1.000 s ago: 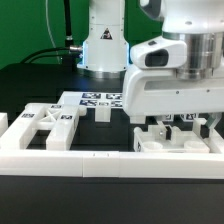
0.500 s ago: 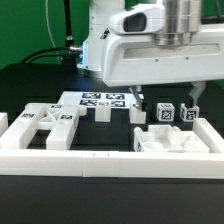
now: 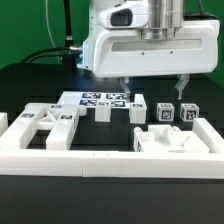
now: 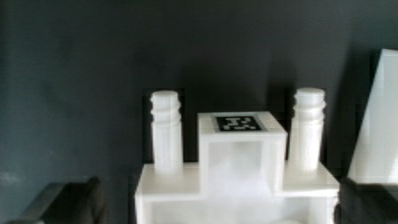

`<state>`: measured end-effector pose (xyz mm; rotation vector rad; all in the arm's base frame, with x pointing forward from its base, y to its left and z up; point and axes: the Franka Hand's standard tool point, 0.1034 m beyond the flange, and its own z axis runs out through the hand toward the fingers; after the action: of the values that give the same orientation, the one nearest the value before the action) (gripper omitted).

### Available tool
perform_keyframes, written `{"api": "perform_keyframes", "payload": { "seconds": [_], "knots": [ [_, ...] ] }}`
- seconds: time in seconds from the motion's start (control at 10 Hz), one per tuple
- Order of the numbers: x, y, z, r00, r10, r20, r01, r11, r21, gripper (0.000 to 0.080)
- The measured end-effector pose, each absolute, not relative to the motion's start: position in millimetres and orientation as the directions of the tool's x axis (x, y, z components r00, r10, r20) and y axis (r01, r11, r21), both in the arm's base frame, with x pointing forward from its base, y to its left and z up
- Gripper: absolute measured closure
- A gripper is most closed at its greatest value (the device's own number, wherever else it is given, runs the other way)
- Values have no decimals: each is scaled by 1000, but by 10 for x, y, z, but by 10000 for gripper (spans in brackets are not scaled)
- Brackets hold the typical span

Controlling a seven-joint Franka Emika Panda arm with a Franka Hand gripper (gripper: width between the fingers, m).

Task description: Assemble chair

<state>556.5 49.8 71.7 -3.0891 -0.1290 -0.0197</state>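
- Black table [image 3: 30, 88] before a green backdrop [image 3: 25, 30]. In the exterior view a long white border rail [image 3: 100, 160] runs across the front.
- The chair is not assembled. Its white parts lie loose on the table, behind the rail.
- A blocky part [image 3: 172, 140] with a recessed top sits just behind the rail, toward the exterior view's right.
- Two tagged cubes [image 3: 165, 113] stand side by side at 12 o'clock of the blocky part, near it.
- Two short white blocks, one [image 3: 138, 110] and the other [image 3: 102, 113], stand at 10 o'clock of the blocky part, apart from each other.
- An X-braced frame [image 3: 45, 127] lies flat at 9 o'clock, toward the exterior view's left, close behind the rail.
- The wrist view shows a pegged part [image 4: 222, 175]: two round-ended pegs lie level on either side of a block with a tag on its end face. I cannot tell which piece in the exterior view this is.
- The gripper [image 3: 155, 90] hangs between the cubes and the short block nearer them. It is released: the fingers [image 3: 124, 88] are spread wide with nothing between them, and the tips are clear of every part.
- The marker board [image 3: 100, 99] lies flat on the table at 11 o'clock of the blocky part, behind the short blocks.
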Motion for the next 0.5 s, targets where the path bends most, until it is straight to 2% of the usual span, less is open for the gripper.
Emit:
{"api": "perform_keyframes", "payload": {
  "seconds": [0.1,0.4,0.5],
  "knots": [
    [5442,364,636,999,32,3,32,-997,-67,151],
    [5020,351,386,1000,12,-6,12,-998,-57,151],
    [5055,349,413,1000,14,-15,13,-998,-58,151]
  ]
}}
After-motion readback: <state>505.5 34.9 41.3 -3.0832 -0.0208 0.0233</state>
